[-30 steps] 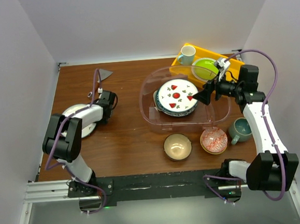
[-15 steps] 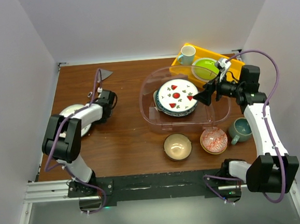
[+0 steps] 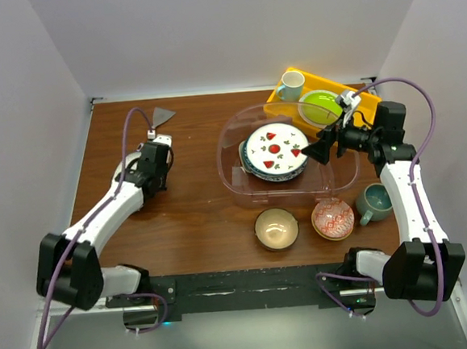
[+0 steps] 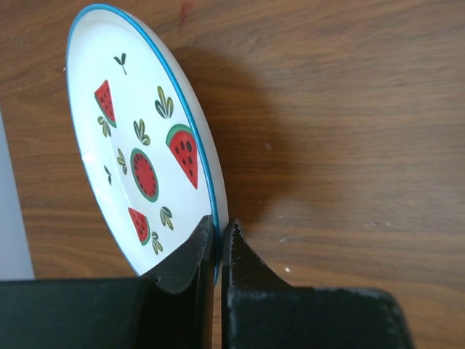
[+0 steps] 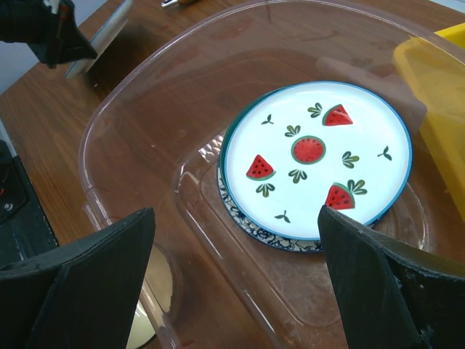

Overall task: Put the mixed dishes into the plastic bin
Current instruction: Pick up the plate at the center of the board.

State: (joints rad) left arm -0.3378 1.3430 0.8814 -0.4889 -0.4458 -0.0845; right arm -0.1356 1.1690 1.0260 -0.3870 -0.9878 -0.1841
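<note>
In the left wrist view, a white plate (image 4: pixel 145 160) with a blue rim and red watermelon marks stands nearly on edge above the wood. My left gripper (image 4: pixel 218 240) is shut on its rim. From above, that gripper (image 3: pixel 153 160) is over the left half of the table and the held plate is hard to make out. The clear plastic bin (image 3: pixel 242 182) holds a watermelon plate (image 3: pixel 274 149) on a blue floral plate (image 5: pixel 251 222). My right gripper (image 3: pixel 316 148) hovers open over the bin's right side, holding nothing. A tan bowl (image 3: pixel 276 227), red-patterned bowl (image 3: pixel 332 218) and grey-teal mug (image 3: pixel 375 201) stand in front of the bin.
Behind the bin at the back right, a yellow tray (image 3: pixel 356 92) carries a lime-green plate (image 3: pixel 320 107) and a white mug (image 3: pixel 292 84). A small grey triangular piece (image 3: pixel 162 114) lies at the back left. Walls close in the table's back and sides.
The left gripper has shut on the plate's rim and raised it from lying flat at the table's left. The left arm's elbow has swung back toward the front left. The right arm has stayed still.
</note>
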